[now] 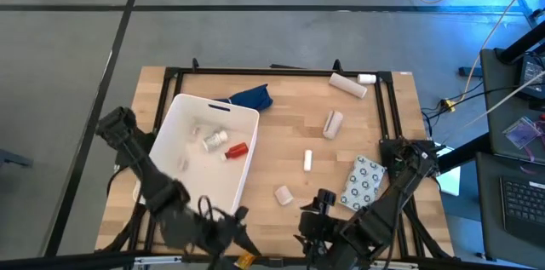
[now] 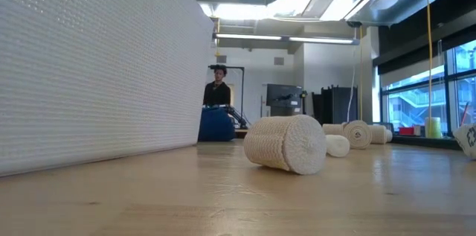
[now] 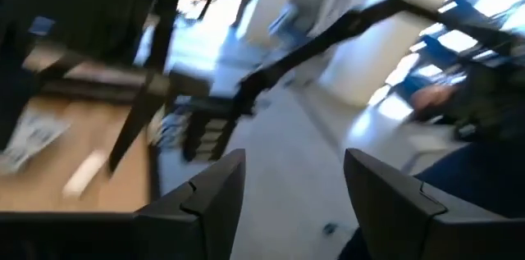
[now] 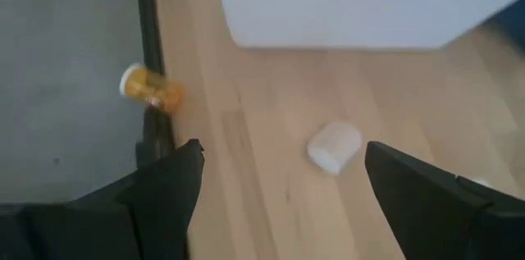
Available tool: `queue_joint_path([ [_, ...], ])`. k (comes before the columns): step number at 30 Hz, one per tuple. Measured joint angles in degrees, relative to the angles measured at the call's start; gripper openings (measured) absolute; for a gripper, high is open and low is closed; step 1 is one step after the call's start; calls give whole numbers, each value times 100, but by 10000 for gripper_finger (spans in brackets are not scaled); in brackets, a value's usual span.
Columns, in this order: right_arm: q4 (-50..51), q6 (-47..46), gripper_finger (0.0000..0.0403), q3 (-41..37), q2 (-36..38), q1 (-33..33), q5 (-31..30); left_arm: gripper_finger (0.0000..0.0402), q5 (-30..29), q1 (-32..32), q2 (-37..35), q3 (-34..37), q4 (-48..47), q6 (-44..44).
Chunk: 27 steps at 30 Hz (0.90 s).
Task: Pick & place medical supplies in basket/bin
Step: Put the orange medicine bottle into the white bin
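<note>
Right gripper (image 4: 279, 190) hangs high over the near table edge, jaws spread wide and empty. Just beyond them lies a small white roll (image 4: 334, 146), off toward one finger an orange pill bottle (image 4: 150, 88) at the edge, farther on the white bin (image 4: 361, 6). Left gripper (image 3: 295, 194) beside the bin's near corner, jaws parted, gripping nothing. In the bin (image 1: 189, 108): a red bottle (image 1: 235, 151).
</note>
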<state>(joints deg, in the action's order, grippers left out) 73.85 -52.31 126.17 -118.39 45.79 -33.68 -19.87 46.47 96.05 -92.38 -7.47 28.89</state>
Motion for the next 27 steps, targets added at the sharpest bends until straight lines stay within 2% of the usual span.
queue_joint_path([
  [5, 373, -260, 338, 0, 0, 165, 41, 187, -731, 378, 798, -961, -1451, 649],
  [10, 663, -306, 338, 0, 0, 244, 41, 180, -614, 488, 1557, -1642, -2462, 2012],
  [16, 871, -290, 338, 0, 0, 243, 40, 180, -224, 532, 2226, -1753, -2625, 3013],
  [20, 886, -274, 338, 0, 0, 240, 37, 180, -183, 514, 2529, -1755, -2665, 3050],
  [27, 882, -280, 338, 0, 0, 240, 36, 180, 494, 410, 2664, -1755, -2655, 3153],
])
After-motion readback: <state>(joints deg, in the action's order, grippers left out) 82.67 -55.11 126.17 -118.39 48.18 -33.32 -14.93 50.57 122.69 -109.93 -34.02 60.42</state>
